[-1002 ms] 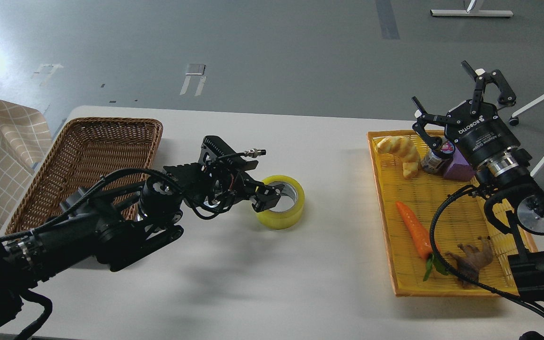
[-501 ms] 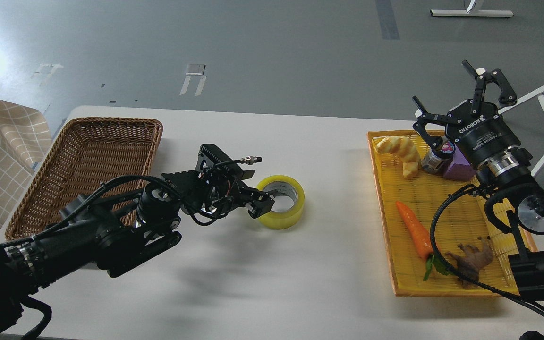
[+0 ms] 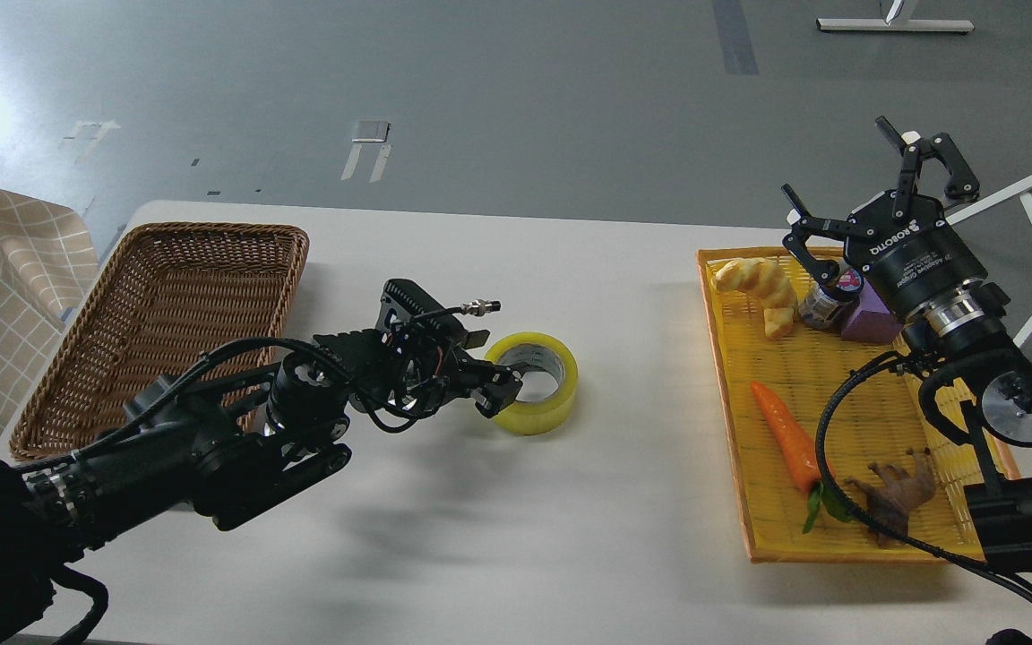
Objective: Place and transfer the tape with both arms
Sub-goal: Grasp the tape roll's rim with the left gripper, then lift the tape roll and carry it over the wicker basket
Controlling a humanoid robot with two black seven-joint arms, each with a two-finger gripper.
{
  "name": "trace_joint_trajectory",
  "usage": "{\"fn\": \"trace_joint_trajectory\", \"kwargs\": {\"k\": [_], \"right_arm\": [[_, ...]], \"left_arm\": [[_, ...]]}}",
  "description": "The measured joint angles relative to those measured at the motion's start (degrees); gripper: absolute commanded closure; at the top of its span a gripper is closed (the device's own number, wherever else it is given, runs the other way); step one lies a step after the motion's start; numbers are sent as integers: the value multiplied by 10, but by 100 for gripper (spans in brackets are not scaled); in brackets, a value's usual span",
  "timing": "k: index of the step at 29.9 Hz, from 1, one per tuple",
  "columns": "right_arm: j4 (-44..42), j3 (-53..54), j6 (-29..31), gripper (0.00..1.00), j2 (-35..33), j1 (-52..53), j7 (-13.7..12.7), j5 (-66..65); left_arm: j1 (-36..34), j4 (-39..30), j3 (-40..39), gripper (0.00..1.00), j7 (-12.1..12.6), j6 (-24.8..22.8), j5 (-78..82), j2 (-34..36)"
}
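Your left gripper (image 3: 505, 391) has slid back off the tape (image 3: 534, 383) since a second ago; its jaws, dark and foreshortened, can't be read. Tape sits flat mid-bench (image 3: 516, 537), so regrasp. Your right gripper (image 3: 874, 188) hovers unmoved, jaws spread, over the yellow tray (image 3: 838, 546).

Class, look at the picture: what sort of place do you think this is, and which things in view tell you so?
Probably a robot test lab or workshop, not a home. A plain white table stands on a bare grey floor with tape marks, and toy food like the carrot sits in a yellow tray as practice props.
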Motion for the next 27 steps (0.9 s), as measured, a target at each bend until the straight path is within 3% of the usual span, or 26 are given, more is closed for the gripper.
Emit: {"fn": "trace_joint_trajectory", "kwargs": {"k": [2, 4, 6, 16, 27], "right_arm": [[0, 0, 0, 0, 0, 0, 0, 0], [0, 1, 0, 0, 0, -1, 0, 0], [0, 1, 0, 0, 0, -1, 0, 0], [0, 0, 0, 0, 1, -1, 2, 0], [0, 0, 0, 0, 2, -4, 2, 0]], "left_arm": [[4, 1, 0, 55, 0, 0, 0, 0], [6, 4, 0, 71, 0, 0, 1, 0], [7, 7, 0, 100, 0, 0, 1, 0], [-5, 14, -3, 100, -3, -2, 2, 5], [-100, -71, -10, 100, -10, -1, -63, 88]]}}
